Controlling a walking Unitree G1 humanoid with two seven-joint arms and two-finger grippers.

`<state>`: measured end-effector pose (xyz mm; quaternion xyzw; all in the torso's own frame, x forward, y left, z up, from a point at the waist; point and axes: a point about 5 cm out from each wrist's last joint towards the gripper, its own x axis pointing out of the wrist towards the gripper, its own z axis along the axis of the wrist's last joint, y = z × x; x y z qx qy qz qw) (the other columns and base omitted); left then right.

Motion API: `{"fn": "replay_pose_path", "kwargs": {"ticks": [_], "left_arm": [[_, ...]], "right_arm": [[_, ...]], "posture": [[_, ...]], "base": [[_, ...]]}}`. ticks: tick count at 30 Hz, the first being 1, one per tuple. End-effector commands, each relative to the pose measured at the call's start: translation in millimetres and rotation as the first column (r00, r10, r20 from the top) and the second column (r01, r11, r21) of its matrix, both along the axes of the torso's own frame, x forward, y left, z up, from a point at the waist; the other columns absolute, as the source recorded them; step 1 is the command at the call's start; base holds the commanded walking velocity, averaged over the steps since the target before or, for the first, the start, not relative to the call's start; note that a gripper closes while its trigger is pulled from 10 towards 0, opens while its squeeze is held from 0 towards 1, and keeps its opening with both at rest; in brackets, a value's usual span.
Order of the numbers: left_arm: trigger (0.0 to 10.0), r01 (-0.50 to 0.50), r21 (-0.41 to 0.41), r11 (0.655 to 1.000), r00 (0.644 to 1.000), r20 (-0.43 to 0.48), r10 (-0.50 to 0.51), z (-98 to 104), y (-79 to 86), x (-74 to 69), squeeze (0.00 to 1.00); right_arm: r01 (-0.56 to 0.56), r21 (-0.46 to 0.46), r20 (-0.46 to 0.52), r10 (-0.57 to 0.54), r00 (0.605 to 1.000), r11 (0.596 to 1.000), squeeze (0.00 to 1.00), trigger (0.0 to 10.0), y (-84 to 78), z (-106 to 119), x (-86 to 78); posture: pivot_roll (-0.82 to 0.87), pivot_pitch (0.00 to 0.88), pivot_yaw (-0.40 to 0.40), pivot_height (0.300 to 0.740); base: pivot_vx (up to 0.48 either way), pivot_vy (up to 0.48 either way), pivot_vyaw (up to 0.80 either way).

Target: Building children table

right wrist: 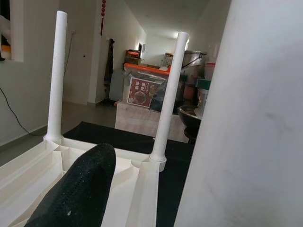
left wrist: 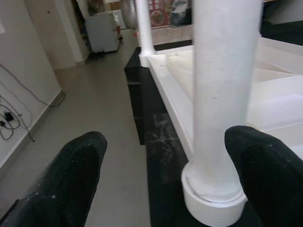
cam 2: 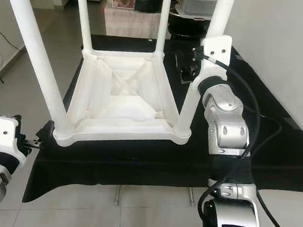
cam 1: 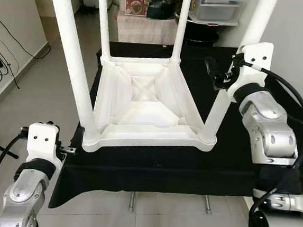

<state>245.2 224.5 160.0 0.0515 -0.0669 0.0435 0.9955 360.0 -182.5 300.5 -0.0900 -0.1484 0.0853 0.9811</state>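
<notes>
Upturned white table (cam 1: 141,110), right tool (cam 1: 218,77) at leg, no readable writing

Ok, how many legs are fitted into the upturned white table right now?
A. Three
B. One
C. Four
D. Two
C: the table lies top-down on the black cloth with a leg standing in each corner socket, two far and two near; the right gripper is at the near right leg.

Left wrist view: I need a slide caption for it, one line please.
Open left gripper beside the near leg of the upturned white table.
</notes>
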Motion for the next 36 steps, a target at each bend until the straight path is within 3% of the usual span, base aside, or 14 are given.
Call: {"fn": "replay_pose_path", "kwargs": {"ticks": [1,6,18,19,26,27,36], "left_arm": [[10.0,-0.009,0.000,1.000,1.000,-0.010,0.009,-3,6.0,-0.7,0.00],[10.0,0.077,-0.073,0.994,0.997,0.002,-0.077,-2,13.8,15.7,0.00],[10.0,0.152,-0.070,0.986,0.987,-0.033,-0.155,-1,23.3,37.7,0.00],[10.0,0.182,-0.067,0.981,0.982,-0.041,-0.185,-1,21.8,43.9,0.00],[10.0,0.244,-0.066,0.968,0.969,-0.035,-0.246,2,14.0,51.6,0.00],[10.0,0.299,-0.053,0.953,0.953,-0.031,-0.301,6,3.5,55.2,0.00],[10.0,0.382,-0.037,0.923,0.923,-0.025,-0.383,11,-13.6,56.5,0.00]], "right_arm": [[-0.033,-0.012,0.000,0.033,0.999,0.999,0.00,10.0,9.4,1,0.2],[-0.044,-0.006,0.005,0.044,0.999,0.999,0.00,10.0,10.0,3,-2.3],[-0.046,-0.002,0.000,0.046,0.999,0.999,0.00,10.0,6.7,5,-8.9],[-0.051,-0.001,-0.001,0.051,0.999,0.999,0.00,10.0,7.0,6,-10.1],[-0.056,0.000,-0.004,0.056,0.998,0.998,0.00,10.0,7.4,7,-11.4],[-0.059,0.001,-0.006,0.059,0.998,0.998,0.00,10.0,7.9,7,-11.6],[-0.065,0.006,-0.011,0.065,0.998,0.998,0.00,10.0,9.0,7,-11.7]], "posture": [[0.01,0.077,-0.025,0.740],[-0.01,0.093,-0.022,0.740],[-0.04,0.136,-0.009,0.740],[-0.04,0.141,-0.009,0.740],[-0.04,0.148,-0.010,0.740],[-0.05,0.154,-0.010,0.740],[-0.04,0.154,-0.009,0.740]], "base": [[0.000,0.000,0.00],[0.000,0.000,0.00],[0.000,0.000,0.00],[0.000,0.000,0.00],[0.000,0.000,0.00],[0.000,0.000,0.00],[0.000,0.000,0.00]]}}
